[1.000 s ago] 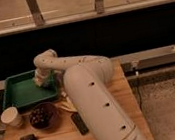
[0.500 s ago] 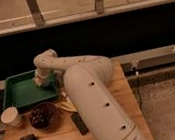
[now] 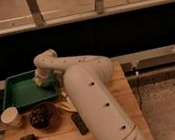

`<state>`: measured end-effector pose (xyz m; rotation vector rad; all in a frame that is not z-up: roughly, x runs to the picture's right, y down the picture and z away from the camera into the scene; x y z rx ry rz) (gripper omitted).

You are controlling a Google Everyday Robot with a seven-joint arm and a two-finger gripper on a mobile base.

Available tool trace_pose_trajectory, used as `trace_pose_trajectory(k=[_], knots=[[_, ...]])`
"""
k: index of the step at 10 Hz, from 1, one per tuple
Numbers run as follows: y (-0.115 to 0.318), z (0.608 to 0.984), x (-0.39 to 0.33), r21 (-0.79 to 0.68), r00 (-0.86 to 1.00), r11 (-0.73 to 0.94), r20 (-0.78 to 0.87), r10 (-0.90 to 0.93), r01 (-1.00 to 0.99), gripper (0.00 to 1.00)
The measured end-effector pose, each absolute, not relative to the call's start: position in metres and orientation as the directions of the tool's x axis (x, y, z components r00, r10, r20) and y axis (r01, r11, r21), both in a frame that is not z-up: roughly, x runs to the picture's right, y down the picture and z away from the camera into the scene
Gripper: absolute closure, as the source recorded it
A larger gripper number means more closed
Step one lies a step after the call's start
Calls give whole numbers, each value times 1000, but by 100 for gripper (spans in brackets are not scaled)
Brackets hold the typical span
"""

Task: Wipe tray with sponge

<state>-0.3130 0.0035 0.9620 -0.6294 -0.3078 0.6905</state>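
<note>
We count one green tray (image 3: pixel 20 92), one white paper cup (image 3: pixel 11 117) and one dark bowl (image 3: pixel 43 116). The arm (image 3: pixel 83 71) bends leftward, with the gripper (image 3: pixel 43 78) down in the tray at the right side. We cannot tell its grip state.

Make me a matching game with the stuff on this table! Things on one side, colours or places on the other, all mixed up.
Things:
1. tray
2. paper cup
3. bowl
4. end effector

Clues:
A. white, next to the bowl
B. down over the tray
C. green
D. dark brown and round, in front of the tray

Pairs: 1-C, 2-A, 3-D, 4-B.
</note>
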Motion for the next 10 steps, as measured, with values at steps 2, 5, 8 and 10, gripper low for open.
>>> trace_pose_trajectory(k=[2, 5, 8, 10], knots=[[4, 962, -313, -631, 737, 598, 60, 674, -495, 100], [2, 960, -312, -629, 739, 600, 59, 671, -494, 100], [-21, 934, -313, -611, 743, 620, 78, 665, -491, 100], [-37, 914, -328, -570, 761, 675, 128, 636, -468, 100]])
